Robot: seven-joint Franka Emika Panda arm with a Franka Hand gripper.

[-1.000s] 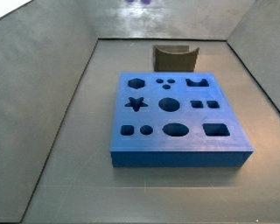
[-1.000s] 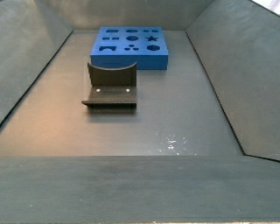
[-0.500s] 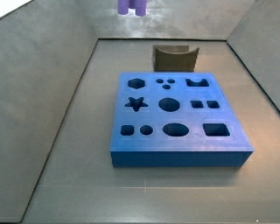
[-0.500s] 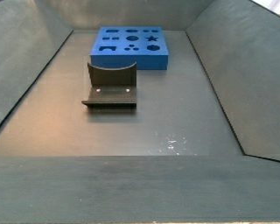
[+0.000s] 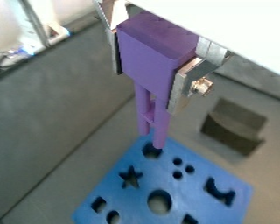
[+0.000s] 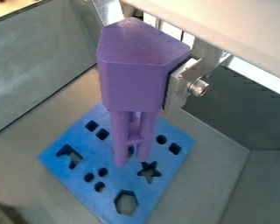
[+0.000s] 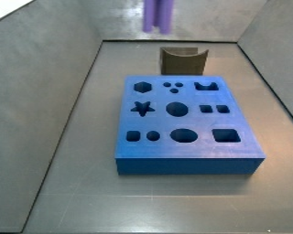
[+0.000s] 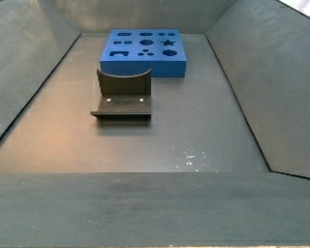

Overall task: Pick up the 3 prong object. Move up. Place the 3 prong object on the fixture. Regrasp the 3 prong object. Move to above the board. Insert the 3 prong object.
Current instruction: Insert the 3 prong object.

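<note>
My gripper [image 5: 149, 80] is shut on the 3 prong object [image 5: 154, 61], a light-purple block held by its thick end between the silver fingers [image 6: 181, 87]. Its prongs hang straight down. In both wrist views the blue board [image 5: 113, 197] [image 6: 168, 166] with its cut-out holes lies far below the prongs. In a side view only the 3 prong object [image 7: 159, 13] shows, blurred at the top edge, high over the board [image 7: 186, 165] and the fixture [image 7: 182, 60]; the gripper itself is out of that view. The fixture [image 8: 123, 92] stands bare, in front of the board [image 8: 158, 68].
Grey sloping walls [image 7: 51, 110] enclose the floor on all sides. The fixture [image 5: 236, 127] sits close beside one short edge of the board. Bare grey floor [image 8: 158, 155] stretches between the fixture and the near wall.
In the side view the 3 prong object has come further down into view and shifted to the right along the top edge. Board and fixture have not moved.
</note>
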